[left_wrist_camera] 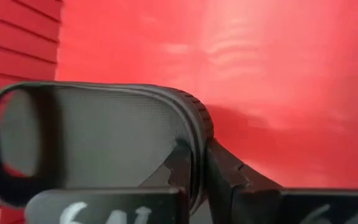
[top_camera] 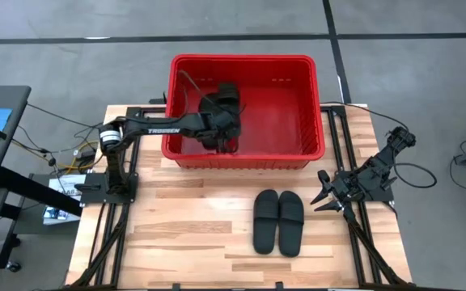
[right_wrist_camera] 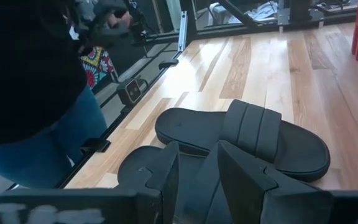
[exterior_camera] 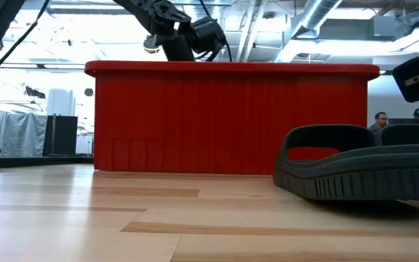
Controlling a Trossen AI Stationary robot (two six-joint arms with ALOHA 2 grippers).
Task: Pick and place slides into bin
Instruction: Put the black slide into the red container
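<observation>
Two matte black slides (top_camera: 279, 221) lie side by side, touching, on the pale wood-plank table (top_camera: 184, 234) at about 5 o'clock from the table's middle, each a long oval sole crossed by a wide ridged strap. At 12 o'clock sits the bin (top_camera: 243, 158), a large rectangular red plastic basket with a thick rim; in the low view its near wall shows fine vertical ribs. The left gripper (top_camera: 226, 129) reaches into the bin's left half, its fingers (left_wrist_camera: 182, 171) pinched tight on the thin edge of a third slide (left_wrist_camera: 98, 140), whose grooved rim and smooth rounded sole fill the left wrist view against the glossy red floor. More dark shapes lie under that arm; what they are cannot be told. The right gripper (top_camera: 324, 192) waits at 3 o'clock, just right of the pair, fingers spread and empty.
</observation>
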